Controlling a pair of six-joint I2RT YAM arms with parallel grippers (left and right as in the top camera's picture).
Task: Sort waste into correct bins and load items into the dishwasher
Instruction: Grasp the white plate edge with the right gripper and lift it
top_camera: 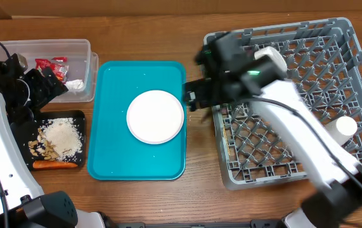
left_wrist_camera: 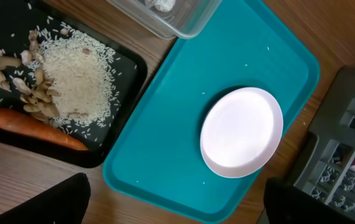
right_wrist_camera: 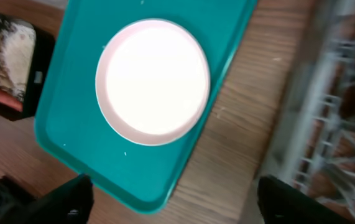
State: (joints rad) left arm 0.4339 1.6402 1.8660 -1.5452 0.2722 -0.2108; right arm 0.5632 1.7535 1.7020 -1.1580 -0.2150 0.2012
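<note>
A white plate (top_camera: 155,116) lies on the teal tray (top_camera: 111,158) in the middle of the table. It also shows in the left wrist view (left_wrist_camera: 242,131) and the right wrist view (right_wrist_camera: 153,81). The grey dishwasher rack (top_camera: 333,69) stands at the right and holds a white cup (top_camera: 344,128). My right gripper (top_camera: 193,95) is open and empty, hovering between the tray's right edge and the rack; its fingers (right_wrist_camera: 171,202) are spread wide. My left gripper (top_camera: 41,88) is open and empty (left_wrist_camera: 177,208), above the black tray (top_camera: 73,117).
The black tray holds rice (left_wrist_camera: 81,78), peanut shells and a carrot (left_wrist_camera: 37,129). A clear plastic bin (top_camera: 54,47) at the back left holds red wrappers and crumpled white paper. A strip of bare wood separates the teal tray from the rack (right_wrist_camera: 332,124).
</note>
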